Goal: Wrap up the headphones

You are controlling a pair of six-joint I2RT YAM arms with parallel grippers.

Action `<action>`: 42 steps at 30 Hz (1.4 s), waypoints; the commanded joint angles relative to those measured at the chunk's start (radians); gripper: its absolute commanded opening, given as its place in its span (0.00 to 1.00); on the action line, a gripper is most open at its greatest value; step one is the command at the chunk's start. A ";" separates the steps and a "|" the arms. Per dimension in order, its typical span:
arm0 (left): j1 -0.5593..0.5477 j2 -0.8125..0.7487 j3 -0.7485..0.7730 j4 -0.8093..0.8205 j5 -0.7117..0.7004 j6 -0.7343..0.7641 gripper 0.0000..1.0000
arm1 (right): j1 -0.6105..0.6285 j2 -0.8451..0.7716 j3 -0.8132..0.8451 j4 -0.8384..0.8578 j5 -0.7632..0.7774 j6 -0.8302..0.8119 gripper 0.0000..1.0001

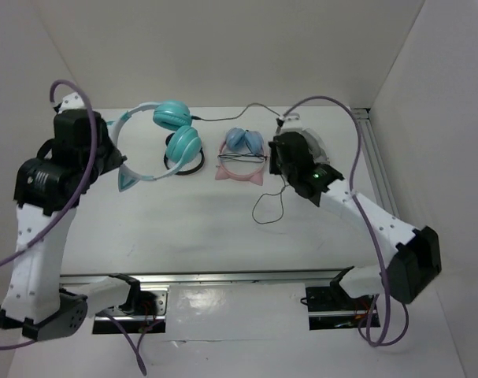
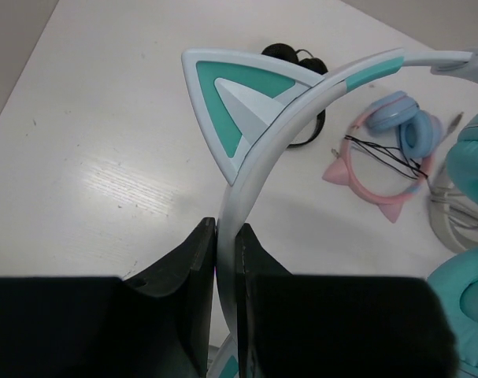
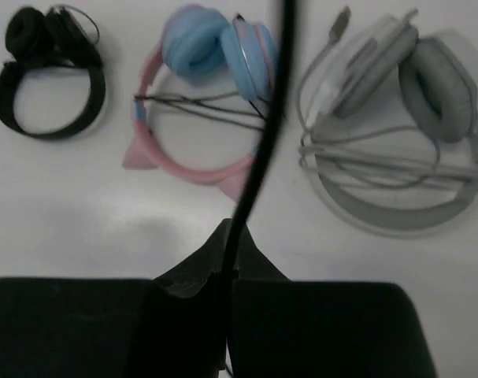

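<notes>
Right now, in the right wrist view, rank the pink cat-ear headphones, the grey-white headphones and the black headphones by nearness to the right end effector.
1. Pink cat-ear headphones with light blue cups: straight ahead.
2. Grey-white over-ear headphones: ahead, to the right.
3. Black headphones: far left.

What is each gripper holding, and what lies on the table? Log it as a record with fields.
left gripper: shut on the pale headband of the teal cat-ear headphones, just below one ear
right gripper: shut on the thin black cable
cable run: stretched from a teal cup across to the right gripper, not yet wound
on white table: pink cat-ear headphones with light blue cups; grey-white headphones; black headphones
</notes>
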 commanded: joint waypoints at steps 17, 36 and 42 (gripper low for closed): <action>0.187 0.119 0.301 0.049 0.182 0.090 0.00 | 0.201 0.148 0.356 -0.221 0.504 0.070 0.00; 0.187 0.076 0.268 0.067 0.208 0.093 0.00 | -0.064 -0.018 0.078 0.260 -1.217 -0.014 0.00; 0.187 0.065 0.295 0.044 0.200 0.115 0.00 | 0.306 0.038 0.268 -0.125 0.159 -0.085 0.00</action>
